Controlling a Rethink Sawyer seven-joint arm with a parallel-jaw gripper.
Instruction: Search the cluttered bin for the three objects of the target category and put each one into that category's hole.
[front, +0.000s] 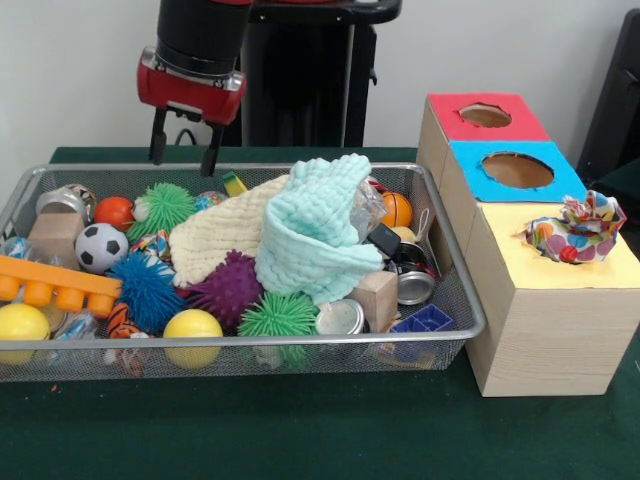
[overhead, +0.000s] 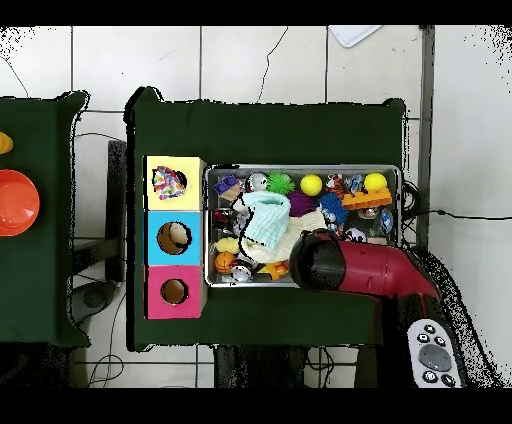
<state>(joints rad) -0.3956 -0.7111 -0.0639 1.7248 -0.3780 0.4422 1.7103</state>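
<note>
The wire mesh bin (front: 470, 300) stands on the green table, full of clutter; it also shows in the overhead view (overhead: 300, 169). One white fabric piece with bright dots (front: 578, 228) lies on the yellow box top at its hole, seen from above too (overhead: 168, 183). A small dotted patch (front: 150, 243) peeks out between the soccer ball and the blue spiky ball; I cannot tell what it is. My gripper (front: 184, 145) hangs open and empty above the bin's far left part. In the overhead view the red arm (overhead: 360, 268) hides it.
A wooden box right of the bin has red (front: 485, 115), blue (front: 517, 170) and yellow holes. A mint cloth (front: 315, 235) and a cream cloth (front: 215, 240) cover the bin's middle. Spiky balls, a soccer ball (front: 100, 246), yellow balls, cans, wooden blocks and an orange brick (front: 55, 285) lie around them.
</note>
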